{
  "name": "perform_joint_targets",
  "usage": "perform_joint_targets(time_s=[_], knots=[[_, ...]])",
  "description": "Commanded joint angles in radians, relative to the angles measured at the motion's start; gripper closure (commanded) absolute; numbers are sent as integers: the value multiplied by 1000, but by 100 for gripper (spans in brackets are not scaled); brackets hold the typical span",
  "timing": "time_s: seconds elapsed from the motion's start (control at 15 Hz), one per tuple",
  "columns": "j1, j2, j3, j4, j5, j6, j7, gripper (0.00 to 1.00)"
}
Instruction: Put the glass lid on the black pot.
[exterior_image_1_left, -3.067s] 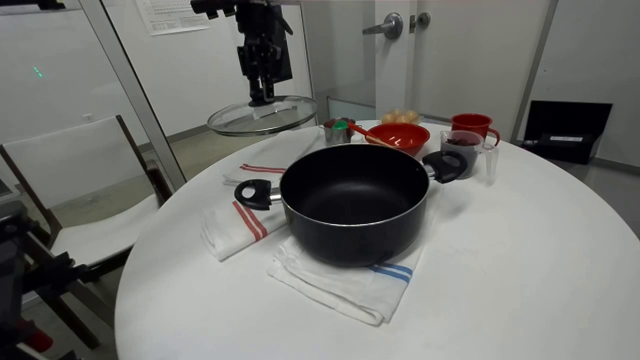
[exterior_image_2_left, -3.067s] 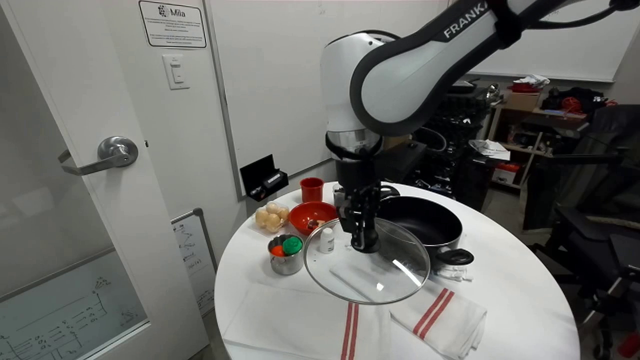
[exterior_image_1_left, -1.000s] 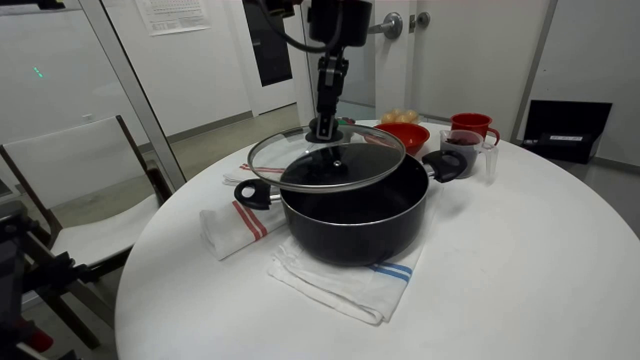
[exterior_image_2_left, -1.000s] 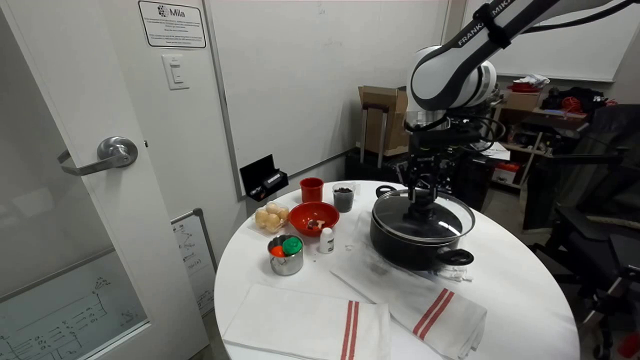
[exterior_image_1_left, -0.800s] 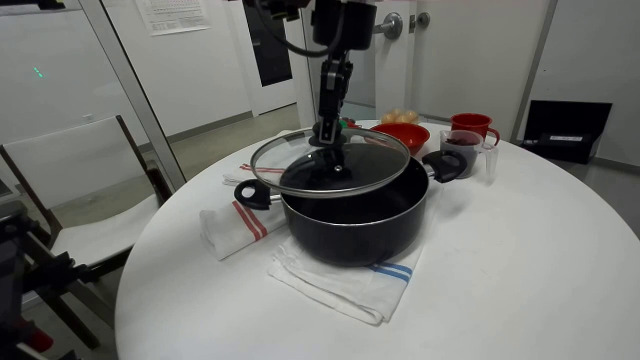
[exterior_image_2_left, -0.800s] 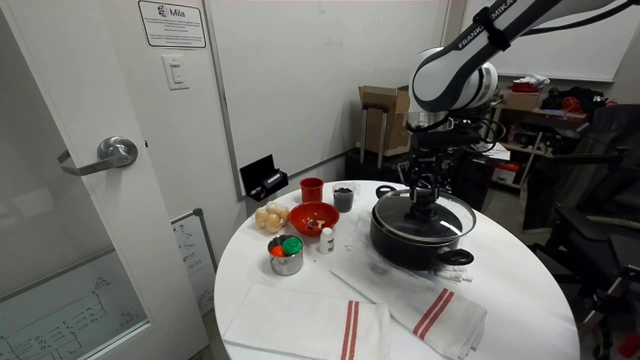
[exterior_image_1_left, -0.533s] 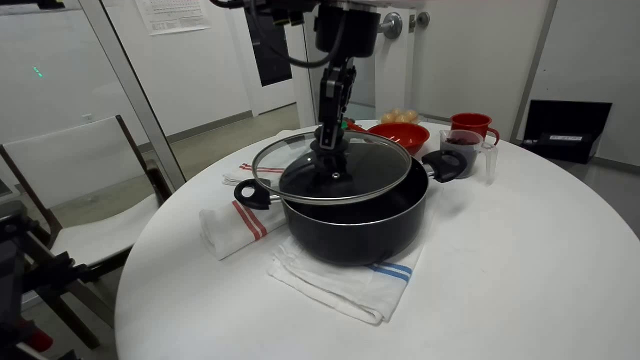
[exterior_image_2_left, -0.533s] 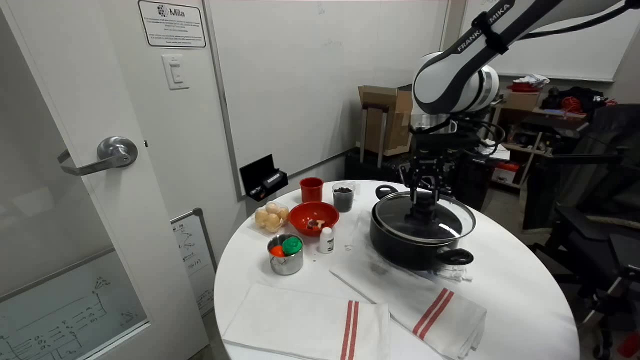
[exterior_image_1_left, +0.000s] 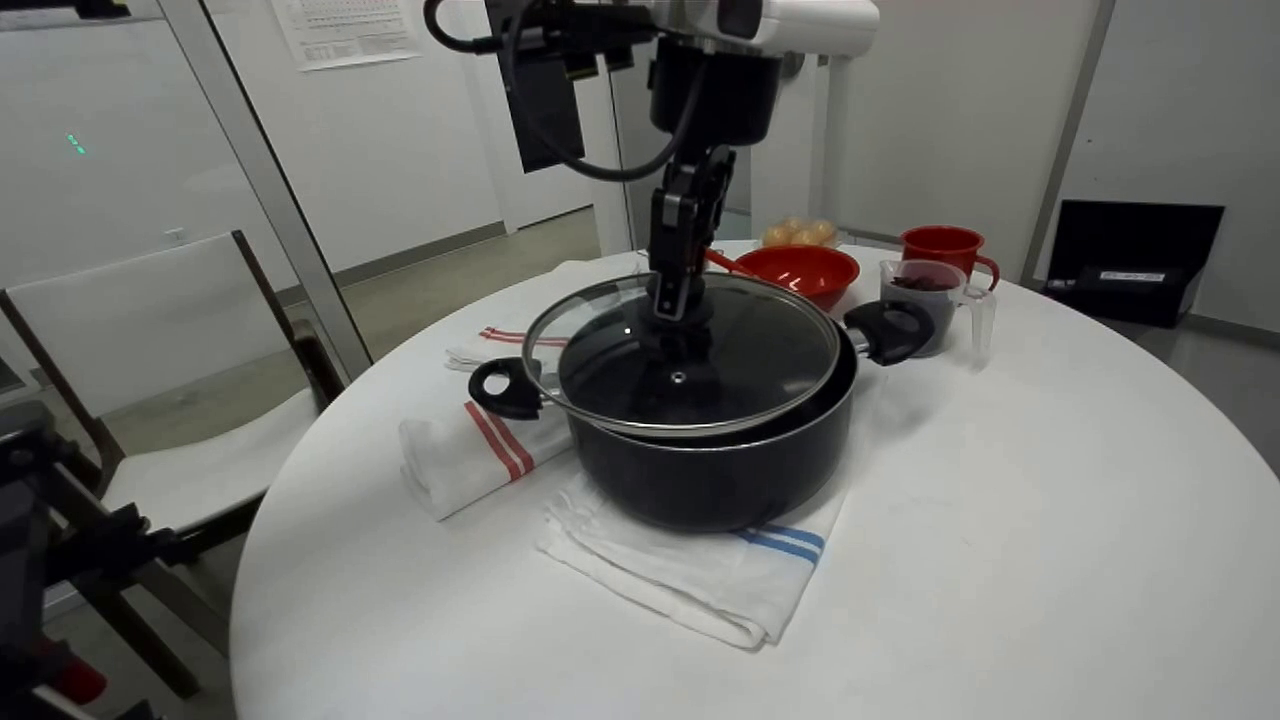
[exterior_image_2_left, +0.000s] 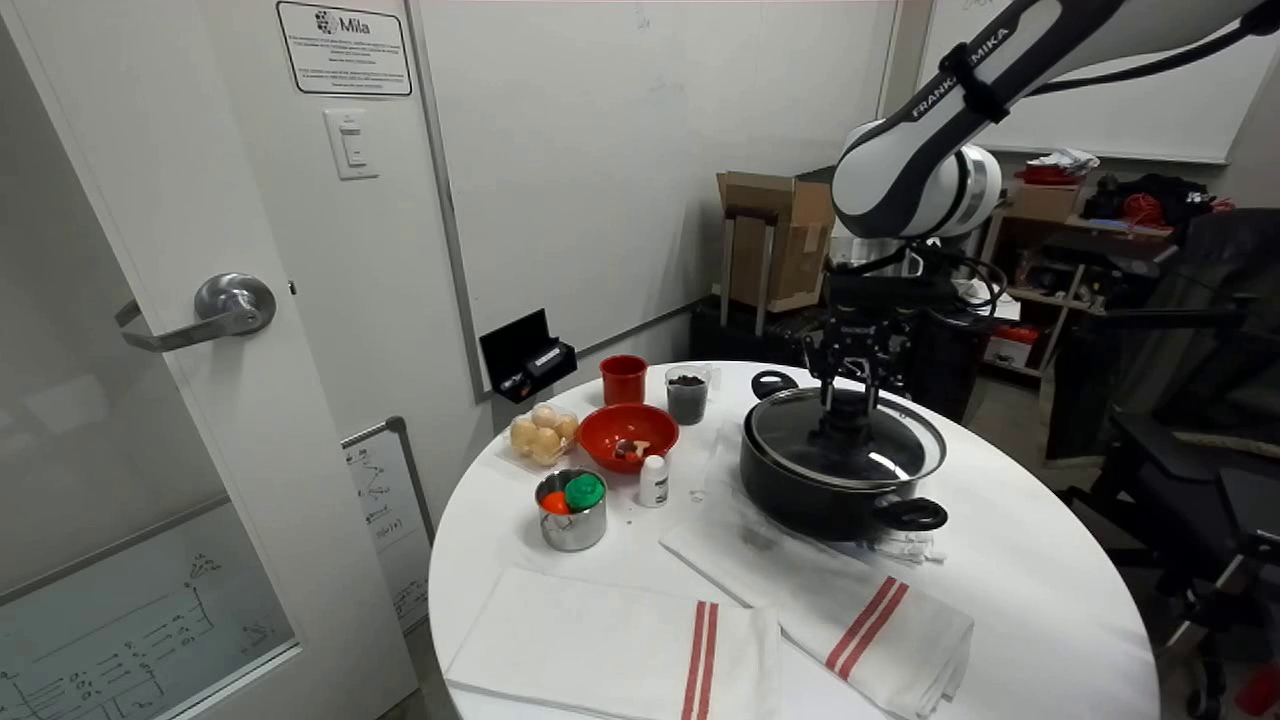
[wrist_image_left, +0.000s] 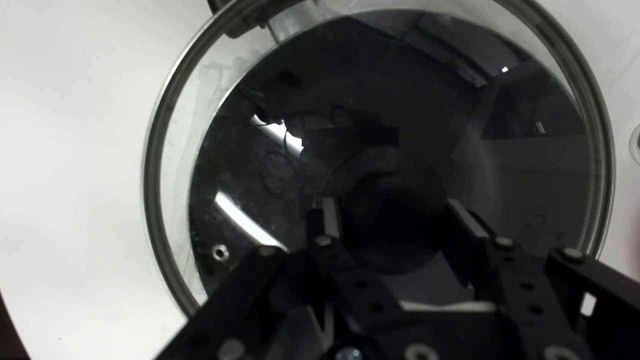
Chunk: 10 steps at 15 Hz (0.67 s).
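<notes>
In an exterior view, the Franka arm (exterior_image_2_left: 950, 105) is slanted downward, its wrist bent so that the end effector (exterior_image_2_left: 850, 402) is pointed straight down. The dark knob (wrist_image_left: 390, 220) of the glass lid (exterior_image_1_left: 740, 375) is grasped between the two fingers. The lid is held over the black pot (exterior_image_1_left: 715, 490), not quite centred; whether the rims are touching cannot be told. The pot is set on a blue-striped towel (exterior_image_1_left: 690, 590) on the worktop (exterior_image_1_left: 1050, 500).
</notes>
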Motion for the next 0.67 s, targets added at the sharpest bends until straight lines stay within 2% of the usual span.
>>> perform_joint_targets(time_s=[0.0,0.6], knots=[[-5,-16,0,-13,32,26,19,75],[-1,-6,-3,-2,24,35,48,75]])
